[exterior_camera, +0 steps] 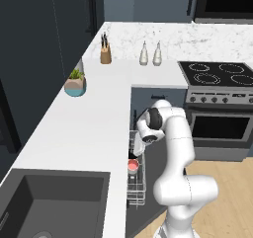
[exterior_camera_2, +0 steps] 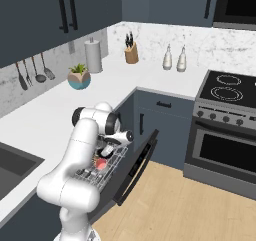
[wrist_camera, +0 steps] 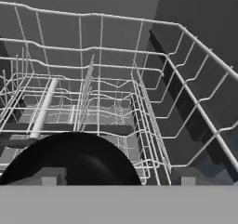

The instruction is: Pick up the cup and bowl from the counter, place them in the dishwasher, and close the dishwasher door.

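gripper is down in the rack w/ jaws spread wide, one tip either side of the bowl, not pinching it. bowl sits low in the rack just under the hand, looks let go. cup is in the rack too, red inside up, just beside the hand in the left base view.

step in hand, imo: get clear of the bowl, then shut the door.

- keep jaws wide, lift straight up along the hand axis so no tip clips the bowl rim or drags it.
- mind the rack wires close on both sides; no sideways swing till tips are above the top rail.
- door hangs open, tilted out over the floor; rack is pulled out over it, so it prob needs pushing in first or door won't shut.
- push door from its outer edge, slow, so cup + bowl don't tip.

table has neither dish left on it.
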